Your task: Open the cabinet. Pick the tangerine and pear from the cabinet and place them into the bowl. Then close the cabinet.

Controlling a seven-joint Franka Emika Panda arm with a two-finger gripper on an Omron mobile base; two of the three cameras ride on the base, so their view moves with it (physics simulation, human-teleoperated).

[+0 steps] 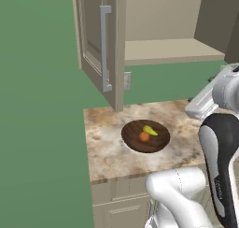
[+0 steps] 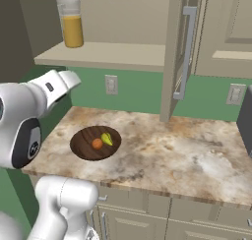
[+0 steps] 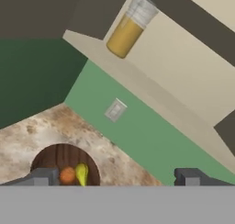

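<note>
The claw [image 3: 117, 177] is spread wide with nothing in it, only its two dark tips poking up at the bottom of the hand view, and it shows in both base views. Just below it sits the bowl [image 3: 64, 159], its near edge cut off, holding the tangerine [image 3: 67, 175] and pear [image 3: 81, 173] side by side. Up beyond it the cabinet [image 2: 147, 17] hangs open, door [image 1: 100, 49] swung out, with a juice glass [image 3: 130, 26] on its shelf.

Beige cabinet [image 1: 98, 49], silver handle [image 1: 105, 48]; dark brown striped bowl [image 1: 145, 136]; orange tangerine [image 1: 144, 137]; yellow-green pear [image 1: 150, 130]; marbled tan counter [image 2: 167, 150]; green wall [image 1: 37, 105].
</note>
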